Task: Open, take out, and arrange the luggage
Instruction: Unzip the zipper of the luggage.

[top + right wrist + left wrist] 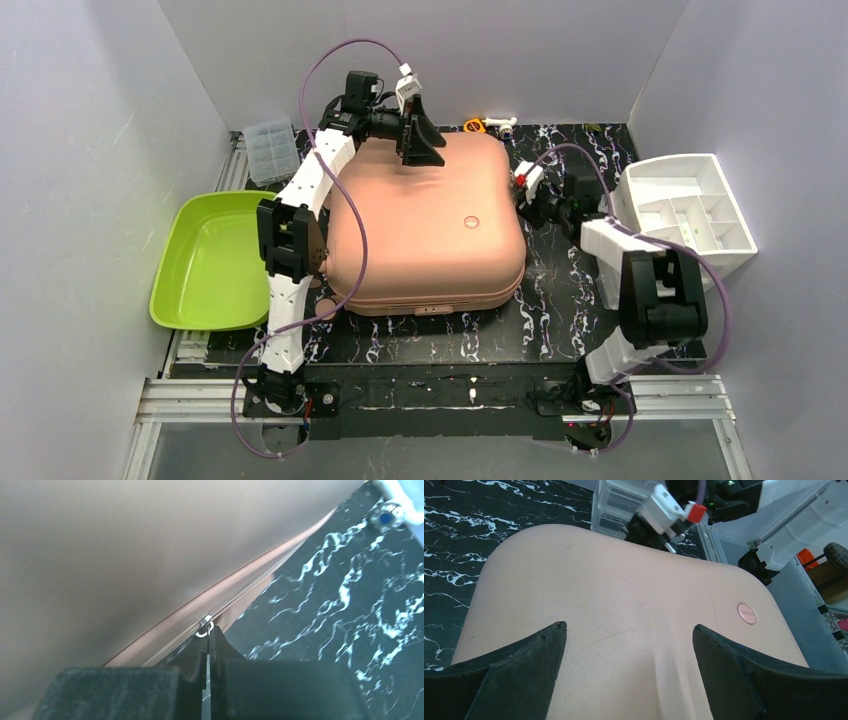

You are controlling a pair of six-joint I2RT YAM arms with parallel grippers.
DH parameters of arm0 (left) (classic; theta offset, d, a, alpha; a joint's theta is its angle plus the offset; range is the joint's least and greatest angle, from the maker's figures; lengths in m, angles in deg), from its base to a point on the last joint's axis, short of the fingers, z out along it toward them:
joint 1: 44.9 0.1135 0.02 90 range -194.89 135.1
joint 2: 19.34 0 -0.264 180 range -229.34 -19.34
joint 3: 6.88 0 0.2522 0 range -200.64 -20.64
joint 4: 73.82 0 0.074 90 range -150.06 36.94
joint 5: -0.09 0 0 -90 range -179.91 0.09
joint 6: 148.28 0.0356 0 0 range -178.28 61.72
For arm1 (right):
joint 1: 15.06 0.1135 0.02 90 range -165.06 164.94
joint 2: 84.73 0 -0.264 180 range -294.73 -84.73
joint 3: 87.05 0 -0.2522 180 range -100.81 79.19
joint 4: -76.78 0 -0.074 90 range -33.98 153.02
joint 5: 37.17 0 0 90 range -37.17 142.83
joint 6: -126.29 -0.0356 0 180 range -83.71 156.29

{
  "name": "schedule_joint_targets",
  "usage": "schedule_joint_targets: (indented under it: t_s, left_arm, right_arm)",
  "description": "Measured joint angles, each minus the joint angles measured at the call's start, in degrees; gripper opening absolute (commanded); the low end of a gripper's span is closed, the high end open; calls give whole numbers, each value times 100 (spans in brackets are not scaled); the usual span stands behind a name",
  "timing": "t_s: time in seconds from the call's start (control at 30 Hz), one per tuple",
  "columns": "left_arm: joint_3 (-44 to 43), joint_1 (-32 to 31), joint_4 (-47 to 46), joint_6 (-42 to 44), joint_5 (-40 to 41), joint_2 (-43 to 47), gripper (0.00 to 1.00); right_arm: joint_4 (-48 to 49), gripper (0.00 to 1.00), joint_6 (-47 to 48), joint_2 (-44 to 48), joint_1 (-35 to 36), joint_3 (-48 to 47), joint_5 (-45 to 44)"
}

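From above, I have the luggage (425, 225) lying flat and shut in the middle of the black, white-veined mat (560, 310). It is a smooth salmon-pink hard shell with rounded corners. The left gripper (421, 152) hangs over its far edge with the jaws spread wide. The right gripper (527, 207) is against its right side. A glossy lime tray (210, 265) sits to the left. A white organizer (690, 205) with several dividers stands tilted on the right. I can't make out anything in its cells. A small clear box (270, 150) sits at the far left corner, its contents too small to read.

On the left wrist camera, both black fingers (524, 665) stand well apart above the shell, holding nothing. The shell has a fine matte sheen, faint scuffs and a small round badge (746, 613).

On the right wrist camera, the fingers are pressed together. Their tips meet a small metal ring (204, 629) on the zip seam (240, 582). I can't tell whether they pinch it. The shell above is blurred and fills most of the frame.
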Motion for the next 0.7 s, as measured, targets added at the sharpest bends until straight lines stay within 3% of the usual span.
schedule_joint_targets:
  t_s: [0.53,0.7]
  left_arm:
    - [678,-280,155,619,-308,374,95]
    - [754,-282,205,592,-302,466,98]
  right_arm:
    - [74,1,-826,-2483,61,-2841,81]
    - [435,1,-874,-2409,57,-2588,72]
